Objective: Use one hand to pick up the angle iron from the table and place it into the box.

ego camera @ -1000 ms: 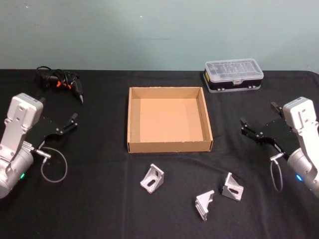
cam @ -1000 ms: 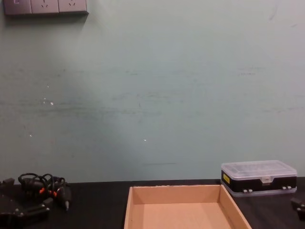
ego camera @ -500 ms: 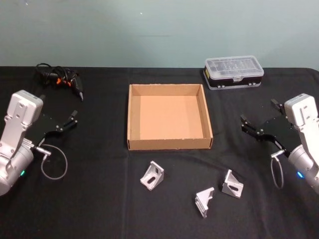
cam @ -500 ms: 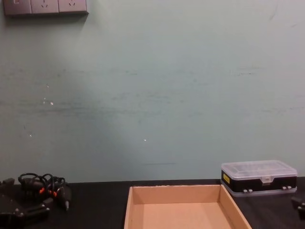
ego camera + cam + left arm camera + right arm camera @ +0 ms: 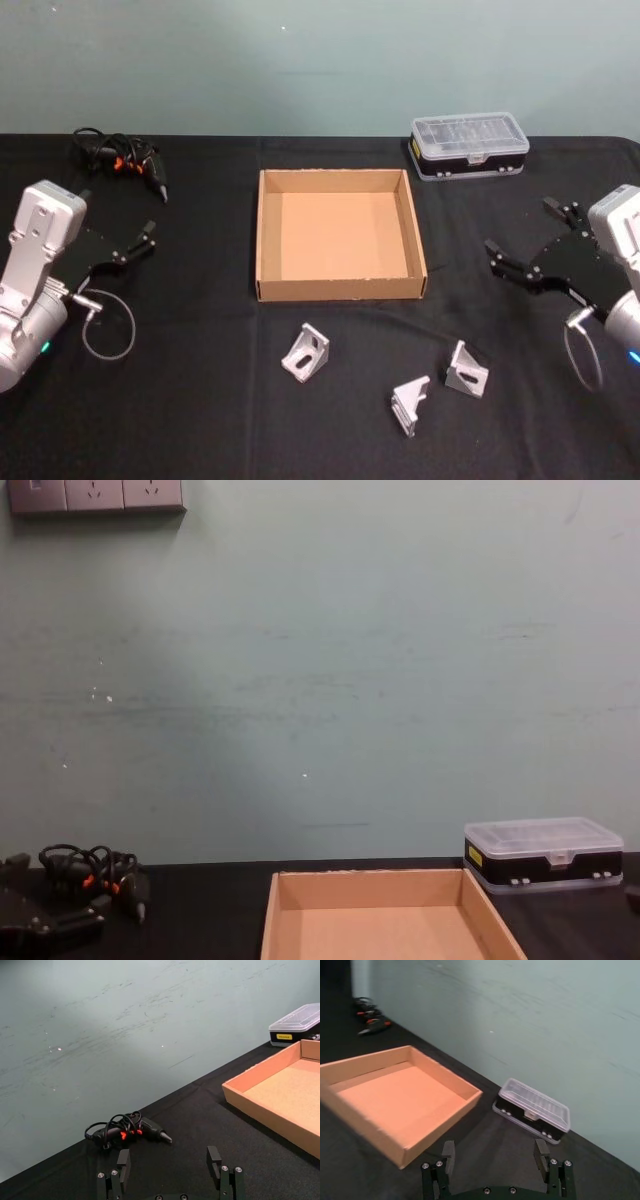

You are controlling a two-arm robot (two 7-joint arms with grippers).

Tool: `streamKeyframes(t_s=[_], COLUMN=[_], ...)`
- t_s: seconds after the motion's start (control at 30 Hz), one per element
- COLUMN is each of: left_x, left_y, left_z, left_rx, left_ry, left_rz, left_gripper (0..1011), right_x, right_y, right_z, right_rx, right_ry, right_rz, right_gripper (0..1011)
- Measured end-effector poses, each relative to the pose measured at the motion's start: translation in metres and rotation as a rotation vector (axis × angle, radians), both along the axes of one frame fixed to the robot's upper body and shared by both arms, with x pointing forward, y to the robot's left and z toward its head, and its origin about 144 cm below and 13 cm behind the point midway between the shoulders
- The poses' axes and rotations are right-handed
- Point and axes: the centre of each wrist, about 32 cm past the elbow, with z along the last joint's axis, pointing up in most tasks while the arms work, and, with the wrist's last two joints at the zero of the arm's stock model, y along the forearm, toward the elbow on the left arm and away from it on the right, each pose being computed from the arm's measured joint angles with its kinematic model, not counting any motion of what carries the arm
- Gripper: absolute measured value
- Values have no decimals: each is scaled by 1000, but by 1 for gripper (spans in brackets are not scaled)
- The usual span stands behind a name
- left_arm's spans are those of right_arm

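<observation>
Near the front edge of the table [image 5: 200, 400], just before the box [image 5: 338, 290] at its middle, lie the left angle iron [image 5: 306, 355], middle angle iron [image 5: 411, 405] and right angle iron [image 5: 466, 370], while the right gripper [image 5: 522, 232] hangs by the right edge and the left gripper [image 5: 117, 220] by the left, both with fingers spread apart.

We see a matte black surface [image 5: 200, 420] beneath a pale grey-green wall [image 5: 320, 60]. The box [image 5: 268, 240] is plain tan cardboard, with a warmer orange-tan floor. The left angle iron [image 5: 305, 355], the middle angle iron [image 5: 411, 405] and the right angle iron [image 5: 466, 371] are all silver-grey. At upper right, the case [image 5: 468, 148] has a clear lid, black base and small yellow label. At upper left is a black glue gun [image 5: 125, 163] with orange-red marks. The left hand [image 5: 168, 1160] and right hand [image 5: 493, 1152] are black — their arms silver-grey.
</observation>
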Motion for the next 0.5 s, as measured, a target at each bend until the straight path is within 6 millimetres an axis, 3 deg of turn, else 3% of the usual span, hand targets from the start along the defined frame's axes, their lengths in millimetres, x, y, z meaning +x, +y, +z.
streamKeyframes(t_s=[0.5], left_x=[0], left_y=[0], left_z=[0], left_rx=[0], left_ry=[0], left_rz=[0], left_gripper=[1000], right_x=[-21], right_y=[-24], right_z=[64], right_rx=[-20], right_ry=[196], right_rz=[255], right_gripper=[1004])
